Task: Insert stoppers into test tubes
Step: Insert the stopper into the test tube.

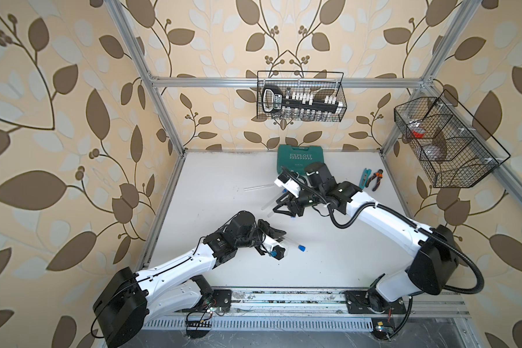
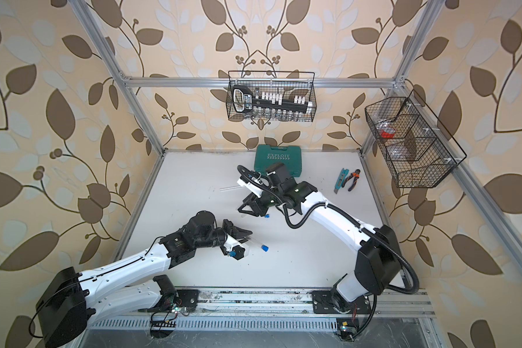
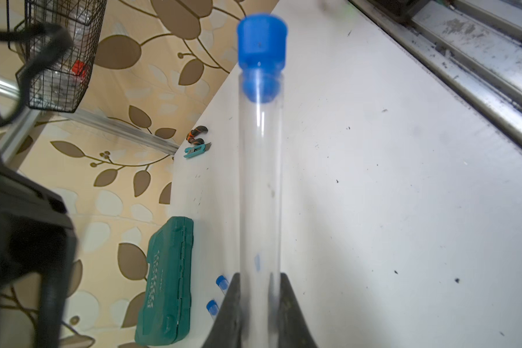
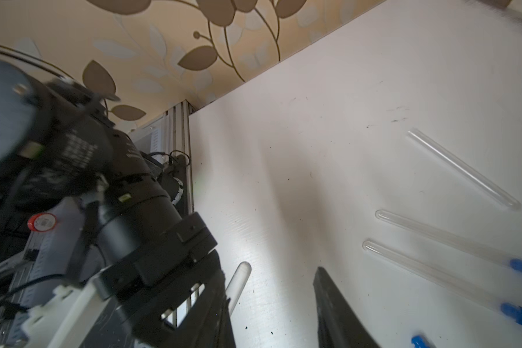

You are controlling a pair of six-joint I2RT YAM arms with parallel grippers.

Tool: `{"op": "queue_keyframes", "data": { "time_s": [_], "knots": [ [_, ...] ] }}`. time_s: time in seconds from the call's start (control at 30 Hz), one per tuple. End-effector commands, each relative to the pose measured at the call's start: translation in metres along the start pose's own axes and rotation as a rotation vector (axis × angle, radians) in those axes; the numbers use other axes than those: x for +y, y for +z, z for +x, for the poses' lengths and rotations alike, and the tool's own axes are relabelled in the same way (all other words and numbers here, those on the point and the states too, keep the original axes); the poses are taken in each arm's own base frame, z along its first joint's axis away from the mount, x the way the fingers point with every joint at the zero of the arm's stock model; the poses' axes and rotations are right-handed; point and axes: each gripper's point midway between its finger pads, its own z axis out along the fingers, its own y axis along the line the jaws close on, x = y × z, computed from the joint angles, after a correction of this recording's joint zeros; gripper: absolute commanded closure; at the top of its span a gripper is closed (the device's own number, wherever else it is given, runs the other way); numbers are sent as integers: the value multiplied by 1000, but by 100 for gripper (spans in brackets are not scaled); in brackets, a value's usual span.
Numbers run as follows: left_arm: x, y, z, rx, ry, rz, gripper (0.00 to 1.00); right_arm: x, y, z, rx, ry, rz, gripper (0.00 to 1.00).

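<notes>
My left gripper (image 3: 259, 278) is shut on a clear test tube (image 3: 259, 180) near its rounded end. A blue stopper (image 3: 261, 45) sits in the tube's mouth and shows in both top views (image 1: 302, 248) (image 2: 264, 247). My right gripper (image 4: 270, 271) hangs open and empty over the middle of the table (image 1: 282, 214). A rounded tube end (image 4: 240, 277) pokes out between it and the left gripper. Beside it lie two stoppered tubes (image 4: 434, 235) (image 4: 428, 271), one bare tube (image 4: 461, 168) (image 1: 254, 188) and a loose stopper (image 4: 419, 342).
A green tool case (image 1: 300, 158) lies at the back of the white table (image 1: 217, 180). Pliers (image 1: 376, 177) and a cutter (image 1: 366, 177) lie at the back right. Wire baskets hang on the back wall (image 1: 300, 96) and the right wall (image 1: 446, 141).
</notes>
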Motion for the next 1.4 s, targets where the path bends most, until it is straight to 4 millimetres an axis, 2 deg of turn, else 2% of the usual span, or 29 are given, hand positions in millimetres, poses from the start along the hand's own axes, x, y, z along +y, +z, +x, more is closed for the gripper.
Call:
{"op": "queue_keyframes", "data": {
  "time_s": [0.0, 0.1, 0.17, 0.27, 0.33, 0.43, 0.5, 0.63, 0.8, 0.97, 1.37],
  "knots": [
    [26, -3, -9, -78, -171, -137, 100, -7, -63, -49, -232, 76, 94, 52],
    [49, -5, -8, -126, -377, -268, 100, -37, -113, -48, -325, 323, 197, 52],
    [68, -11, -9, -184, -514, -365, 100, -51, -144, -38, -370, 515, 205, 58],
    [76, -10, -15, -252, -648, -364, 100, -46, -166, -24, -420, 701, 123, 65],
    [82, -11, -19, -296, -710, -375, 100, -33, -166, -20, -423, 782, 49, 64],
    [90, -14, -25, -362, -755, -396, 100, -11, -161, -16, -402, 889, -97, 52],
    [94, -16, -29, -404, -772, -405, 100, 1, -158, -15, -368, 912, -148, 42],
    [98, -16, -35, -473, -802, -394, 100, 28, -143, -18, -273, 881, -226, 33],
    [105, -19, -45, -553, -818, -390, 100, 40, -124, -22, -214, 866, -279, 33],
    [109, -20, -52, -587, -797, -379, 100, 49, -113, -28, -195, 875, -340, 41],
    [111, -19, -59, -618, -777, -357, 100, 56, -103, -30, -177, 879, -377, 45]
  ]
}}
